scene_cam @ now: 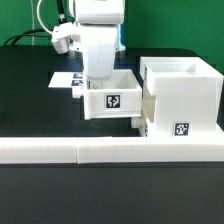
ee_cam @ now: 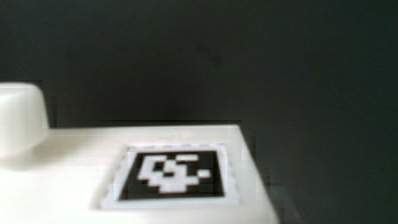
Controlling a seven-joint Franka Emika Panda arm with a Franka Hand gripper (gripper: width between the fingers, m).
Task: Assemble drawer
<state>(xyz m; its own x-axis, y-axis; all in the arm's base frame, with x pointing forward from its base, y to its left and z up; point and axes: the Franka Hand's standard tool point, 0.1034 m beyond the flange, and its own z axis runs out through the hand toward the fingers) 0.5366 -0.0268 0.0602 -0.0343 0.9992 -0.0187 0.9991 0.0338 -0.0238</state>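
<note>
A small white drawer tray (scene_cam: 110, 98) with a square tag on its near face is held up off the table by my gripper, against the exterior view's left side of the big white cube-like housing (scene_cam: 182, 92), which also carries a tag. A second small tag (scene_cam: 143, 125) shows low at the housing's corner; what carries it I cannot tell. My gripper (scene_cam: 100, 80) reaches down onto the tray's wall at the exterior view's left, fingertips hidden. The wrist view shows a white tagged face (ee_cam: 173, 172) close up and a rounded white part (ee_cam: 18, 120) beside it; no fingers show clearly.
A long low white rail (scene_cam: 100, 150) runs across the table's front edge. The marker board (scene_cam: 64, 78) lies flat behind the tray at the exterior view's left. The black table (scene_cam: 30, 110) extends to the left of the tray.
</note>
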